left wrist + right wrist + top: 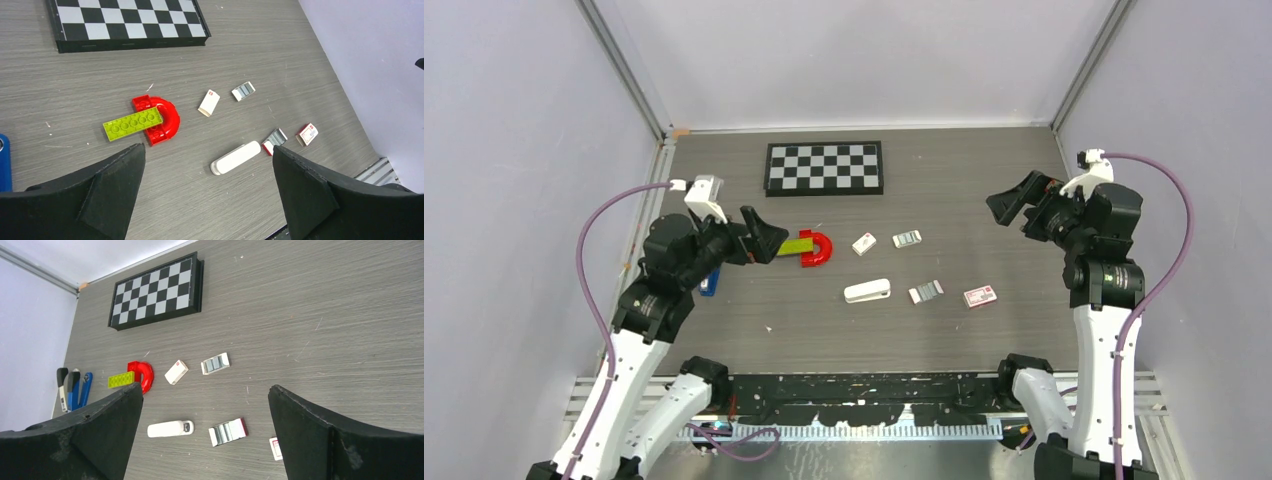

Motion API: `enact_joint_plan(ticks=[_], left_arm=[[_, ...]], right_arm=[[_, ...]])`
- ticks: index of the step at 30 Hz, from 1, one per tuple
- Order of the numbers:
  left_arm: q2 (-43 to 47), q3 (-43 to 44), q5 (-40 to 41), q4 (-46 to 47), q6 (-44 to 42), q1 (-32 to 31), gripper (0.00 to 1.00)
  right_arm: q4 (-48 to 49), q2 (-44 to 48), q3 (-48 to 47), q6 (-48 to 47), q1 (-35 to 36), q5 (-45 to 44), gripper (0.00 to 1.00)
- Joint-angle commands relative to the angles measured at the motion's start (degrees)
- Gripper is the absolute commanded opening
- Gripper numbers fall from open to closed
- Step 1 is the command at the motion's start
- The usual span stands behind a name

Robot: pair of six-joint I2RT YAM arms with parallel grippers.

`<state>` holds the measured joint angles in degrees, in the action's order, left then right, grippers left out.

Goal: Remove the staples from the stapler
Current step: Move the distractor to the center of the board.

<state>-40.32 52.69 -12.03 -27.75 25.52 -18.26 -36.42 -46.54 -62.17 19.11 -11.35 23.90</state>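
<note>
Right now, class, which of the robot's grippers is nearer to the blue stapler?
Left. The left gripper hovers open just past the blue stapler, which lies under that arm at the left edge of the table; the right gripper hangs open at the far right.

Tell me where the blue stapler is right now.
In the top view, the stapler lies at the left of the table, partly hidden under the left arm, left of the green brick and red arch.
</note>
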Motion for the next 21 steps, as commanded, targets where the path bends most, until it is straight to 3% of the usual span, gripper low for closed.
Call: enact_joint_plan(ticks=[1,7,12,17,21], left_arm=[[2.17,0.59,2.09,0.63,0.49,0.17,1.00],[5.03,-1.99,7.58,0.89,0.18,0.16,1.00],[0.61,-2.50,6.37,3.27,-0.92,0.35,1.00],[-7.81,-2.24,-6.84,10.17,6.42,6.43,1.00],[-13.20,-2.06,-15.73,15.37,12.98,11.52,1.00]], right_arm=[[3.02,-0.96,-0.14,1.23,-0.07,2.53,1.00],[4.62,-3.53,0.72,-0.25,-0.07,6.99,1.00],[8.86,-3.49,4.69,-10.16,-0.03,22.03,1.00],[4.25,-3.11,6.77,-22.27,-0.04,31.50,0.99],[2.70,-2.34,8.35,-25.34,0.04,32.50,1.00]])
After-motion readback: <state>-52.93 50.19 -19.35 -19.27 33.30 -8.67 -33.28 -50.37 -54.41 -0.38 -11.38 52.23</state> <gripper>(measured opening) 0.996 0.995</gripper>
